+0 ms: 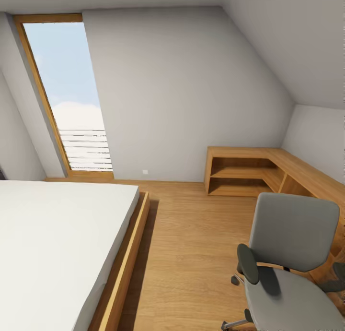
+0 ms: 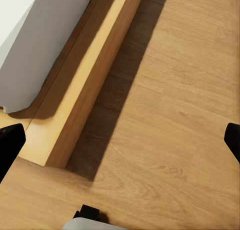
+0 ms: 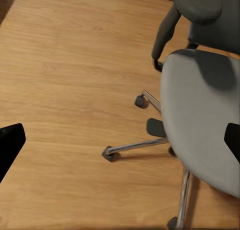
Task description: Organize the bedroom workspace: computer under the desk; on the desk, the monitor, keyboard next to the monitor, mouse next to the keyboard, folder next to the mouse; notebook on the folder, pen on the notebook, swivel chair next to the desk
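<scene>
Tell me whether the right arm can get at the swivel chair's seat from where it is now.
Probably yes. The right gripper hangs open above the swivel chair, whose grey seat lies bare beneath it, with nothing in between; the near armrest stands off to one side.

The wooden floor holds a bed at 8 o'clock. The swivel chair stands at 4 o'clock. A wooden shelf sits at 2 o'clock.
</scene>
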Robot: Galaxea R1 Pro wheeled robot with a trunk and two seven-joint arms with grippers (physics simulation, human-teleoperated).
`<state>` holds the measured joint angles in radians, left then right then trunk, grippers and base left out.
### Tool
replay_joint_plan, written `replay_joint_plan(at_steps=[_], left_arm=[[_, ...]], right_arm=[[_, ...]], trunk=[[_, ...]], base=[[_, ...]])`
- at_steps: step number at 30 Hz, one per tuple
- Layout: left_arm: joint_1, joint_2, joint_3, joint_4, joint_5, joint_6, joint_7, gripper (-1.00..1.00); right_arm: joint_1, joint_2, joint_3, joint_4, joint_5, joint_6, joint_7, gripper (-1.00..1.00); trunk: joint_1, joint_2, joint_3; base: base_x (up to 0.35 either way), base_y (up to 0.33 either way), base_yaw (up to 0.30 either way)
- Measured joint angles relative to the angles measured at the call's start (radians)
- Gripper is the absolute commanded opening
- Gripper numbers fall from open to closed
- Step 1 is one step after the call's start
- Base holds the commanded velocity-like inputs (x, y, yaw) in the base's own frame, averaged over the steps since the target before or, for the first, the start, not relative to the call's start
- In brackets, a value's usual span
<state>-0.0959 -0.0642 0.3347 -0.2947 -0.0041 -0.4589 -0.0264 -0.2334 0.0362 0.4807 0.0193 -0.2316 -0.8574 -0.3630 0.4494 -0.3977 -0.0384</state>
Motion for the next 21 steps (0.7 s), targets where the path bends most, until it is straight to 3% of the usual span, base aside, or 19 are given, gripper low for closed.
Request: replay_joint_plan(at_steps=[6, 13, 21], left_arm=[[0.0, 0.001, 0.0, 0.0, 0.0, 0.0, 0.0, 1.0], [0.0, 0.002, 0.0, 0.0, 0.0, 0.0, 0.0, 1.0], [0.0, 0.001, -0.001, 0.005, 0.0, 0.0, 0.0, 1.0]], right_arm=[[0.0, 0.0, 0.0, 0.0, 0.0, 0.0, 0.0, 1.0], [0.0, 0.0, 0.0, 0.0, 0.0, 0.0, 0.0, 1.0], [0.0, 0.0, 0.0, 0.0, 0.0, 0.0, 0.0, 1.0]], trunk=[[0.0, 0.0, 0.0], [0.0, 0.0, 0.0], [0.0, 0.0, 0.0]], base=[[0.018, 0.01, -0.061], [0.159, 0.142, -0.164], [0.055, 0.04, -0.034]])
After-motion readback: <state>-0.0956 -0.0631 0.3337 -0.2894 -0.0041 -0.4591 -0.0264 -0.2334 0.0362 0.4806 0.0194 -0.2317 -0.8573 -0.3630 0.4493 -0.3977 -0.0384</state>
